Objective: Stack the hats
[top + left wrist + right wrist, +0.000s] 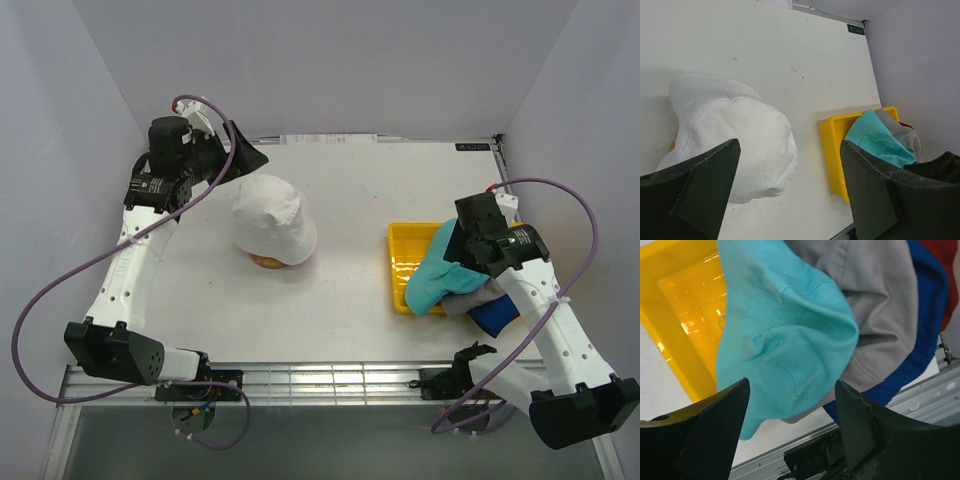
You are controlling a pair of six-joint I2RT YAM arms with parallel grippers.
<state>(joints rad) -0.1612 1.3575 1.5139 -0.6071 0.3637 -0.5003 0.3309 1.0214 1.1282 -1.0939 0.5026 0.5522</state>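
A white bucket hat sits over a wooden stand at mid-table; it also shows in the left wrist view. A teal hat lies on top of a grey hat and a royal blue hat, spilling over the near right of the yellow tray. In the right wrist view the teal hat, grey hat, blue hat and a dark red hat overlap. My right gripper hovers open just above the teal hat. My left gripper is open and empty, behind and left of the white hat.
White walls close in the table on the left, back and right. A metal rail runs along the near edge by the arm bases. The yellow tray's floor shows bare along its left side. A small black label sits at the back right.
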